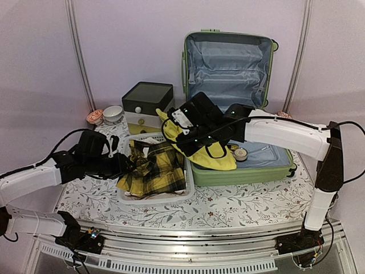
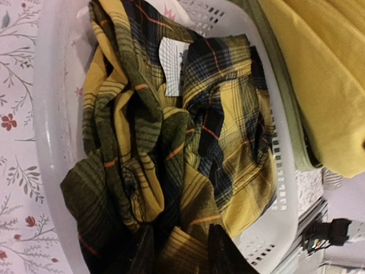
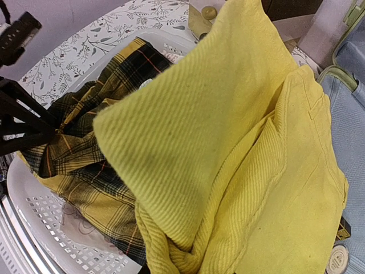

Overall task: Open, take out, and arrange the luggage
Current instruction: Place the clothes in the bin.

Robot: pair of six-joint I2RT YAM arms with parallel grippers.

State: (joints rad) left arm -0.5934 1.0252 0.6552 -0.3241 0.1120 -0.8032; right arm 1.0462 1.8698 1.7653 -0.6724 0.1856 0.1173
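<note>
Luggage [image 1: 251,174] sits open at the back right of the worktop [image 1: 239,205], lid upright, blue lining showing. Right end effector [image 1: 181,132] is clamped on a yellow top [image 1: 214,154], which hangs over the luggage's near-left wall, just beside the basket [image 1: 154,197]. Left end effector [image 2: 182,251] is down in the basket with its fingers [image 2: 142,254] either side of a fold of plaid cloth [image 2: 171,142]; can't tell if they pinch it yet.

Likely step: move the yellow top into the basket. To do it well:
- lift until the trailing hem clears both the luggage wall and the basket rim
- left should take only the top fold and drag the plaid aside for room
- the arms are close, so move one at a time

View differences:
- Top view alone shows the whole luggage, the drawer box [image 1: 147,100] and how close the arms are.
- Left wrist shows the fingers on the fold.
- Right wrist shows the top's ribbed knit, but its own fingers are hidden.
</note>
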